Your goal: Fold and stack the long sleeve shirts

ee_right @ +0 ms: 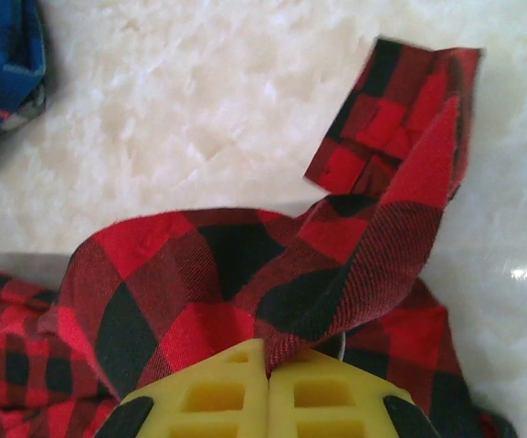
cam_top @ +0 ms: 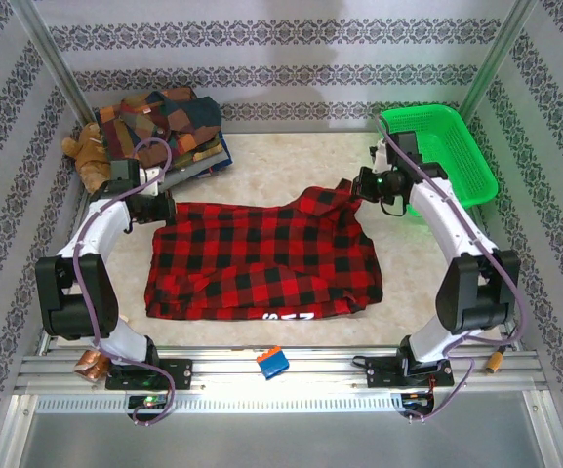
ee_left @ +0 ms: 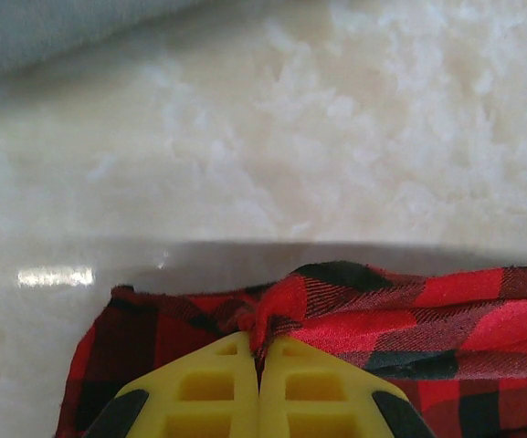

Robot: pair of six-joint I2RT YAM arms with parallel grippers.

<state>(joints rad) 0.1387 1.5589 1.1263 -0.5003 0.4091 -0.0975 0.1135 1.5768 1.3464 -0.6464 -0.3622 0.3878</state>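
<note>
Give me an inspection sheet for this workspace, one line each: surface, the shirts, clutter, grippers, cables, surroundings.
Surface: pale marbled table, no spills seen.
Job's things: red-and-black shirt spread at centre, partly folded; folded plaid shirts stacked at far left.
Clutter: teddy bear beside the stack; green basket at far right; blue and orange item on the near rail.
Grippers: left gripper shut on the shirt's left edge; right gripper shut on its far right part.
Cables: purple cables looping along both arms.
Surroundings: patterned walls, metal frame.
</note>
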